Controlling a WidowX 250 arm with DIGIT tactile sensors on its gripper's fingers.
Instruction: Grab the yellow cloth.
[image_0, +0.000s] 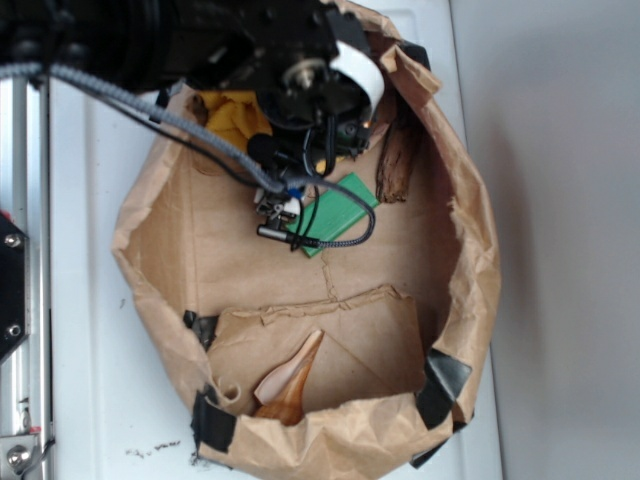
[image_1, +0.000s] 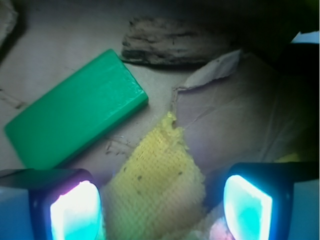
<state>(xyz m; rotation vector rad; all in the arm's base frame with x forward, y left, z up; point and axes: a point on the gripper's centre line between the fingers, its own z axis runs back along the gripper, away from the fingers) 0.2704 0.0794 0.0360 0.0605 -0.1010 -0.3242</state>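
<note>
While our arm hides much of the exterior view, we see the yellow cloth (image_0: 235, 118) bunched at the paper bag's (image_0: 470, 250) far corner. From the wrist, our jaws stand apart, the cloth's tip between them, beside the green block (image_1: 75, 130).

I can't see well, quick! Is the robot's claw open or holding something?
End effector: open, holding nothing, its fingers either side of the yellow cloth.
</note>
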